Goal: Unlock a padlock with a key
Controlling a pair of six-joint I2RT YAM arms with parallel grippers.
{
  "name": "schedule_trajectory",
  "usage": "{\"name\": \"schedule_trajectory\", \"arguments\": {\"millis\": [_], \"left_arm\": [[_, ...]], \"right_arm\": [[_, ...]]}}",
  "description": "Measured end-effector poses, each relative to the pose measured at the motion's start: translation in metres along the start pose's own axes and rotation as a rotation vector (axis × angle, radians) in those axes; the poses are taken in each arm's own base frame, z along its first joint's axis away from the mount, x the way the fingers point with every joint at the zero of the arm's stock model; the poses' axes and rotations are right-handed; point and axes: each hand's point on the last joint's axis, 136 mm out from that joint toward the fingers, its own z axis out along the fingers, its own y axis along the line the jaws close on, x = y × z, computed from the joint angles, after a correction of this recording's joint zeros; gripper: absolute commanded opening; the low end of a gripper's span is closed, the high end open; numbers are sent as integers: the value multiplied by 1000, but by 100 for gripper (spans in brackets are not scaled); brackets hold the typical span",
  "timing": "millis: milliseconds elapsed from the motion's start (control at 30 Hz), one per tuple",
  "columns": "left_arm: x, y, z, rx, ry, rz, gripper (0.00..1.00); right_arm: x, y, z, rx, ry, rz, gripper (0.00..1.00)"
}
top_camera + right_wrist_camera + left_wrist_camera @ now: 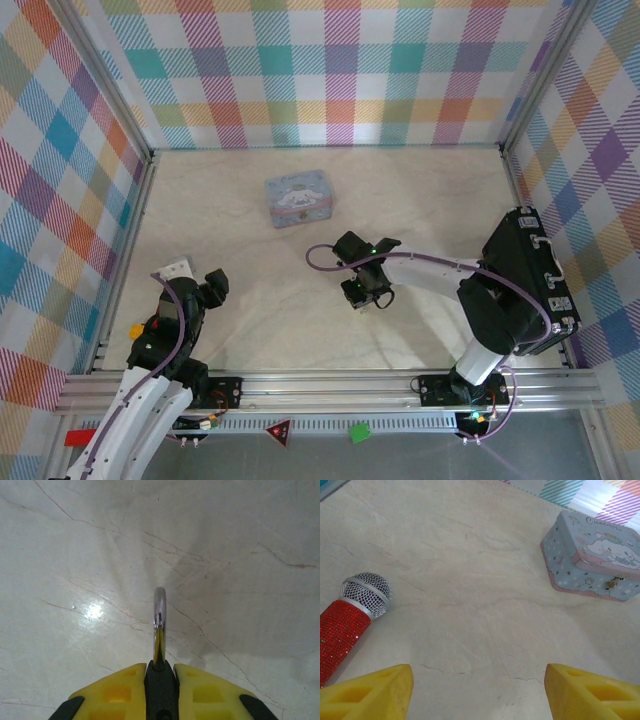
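My right gripper [160, 670] is shut on the padlock [159, 612]. Its black body is pinched between the yellow fingers [120, 687], and the silvery shackle sticks out forward over the marble table. From above, the right gripper [365, 293] hangs near the table's middle. My left gripper [477, 676] stands open, its yellow fingertips [385, 685] wide apart with bare table between them. In the top view the left gripper [203, 287] is at the near left. The key is out of view.
A pale blue cartoon tin [300, 197] sits at the back centre, also seen ahead and to the right of the left gripper as the tin [595, 560]. A red glitter microphone [350, 622] with a silver mesh head lies left of the left gripper. Checked walls enclose the table.
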Motion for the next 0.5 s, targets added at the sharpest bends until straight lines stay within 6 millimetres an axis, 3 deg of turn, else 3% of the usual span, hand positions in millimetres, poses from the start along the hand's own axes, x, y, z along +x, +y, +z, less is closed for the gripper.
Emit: {"name": "schedule_trajectory", "arguments": {"millis": [500], "left_arm": [[-1,-1,2,2,-4,-1,70]], "right_arm": [[7,1,7,17,48,-30,28]]}}
